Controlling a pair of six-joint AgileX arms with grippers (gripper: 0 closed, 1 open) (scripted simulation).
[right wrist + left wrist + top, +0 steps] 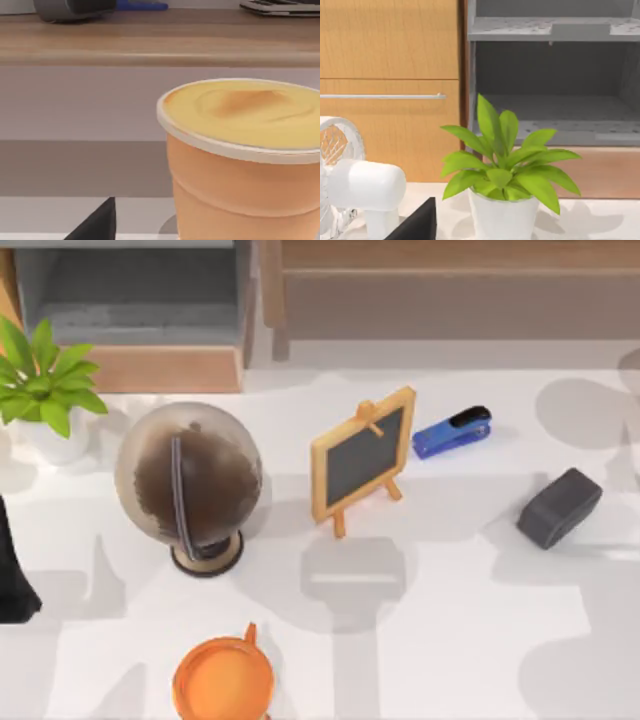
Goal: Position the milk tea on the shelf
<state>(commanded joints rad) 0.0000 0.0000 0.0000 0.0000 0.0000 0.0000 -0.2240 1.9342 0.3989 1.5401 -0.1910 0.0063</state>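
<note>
The milk tea [240, 165] is sitting right up close in the right wrist view, off to the right, before the wooden shelf. The right hand is hovering beside it; whether its fingers are open, I cannot tell, and the same goes for the left hand, facing the plant [507, 170] and shelf [555, 127]. The cup is brimming, so a tilted lift could spill it. The wooden shelf already has things on it.

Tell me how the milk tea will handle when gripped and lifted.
The milk tea looks like a thin, tapered cup, so it may flex or slip upward under a hard squeeze. Filled to the rim, it would likely spill if tilted.
</note>
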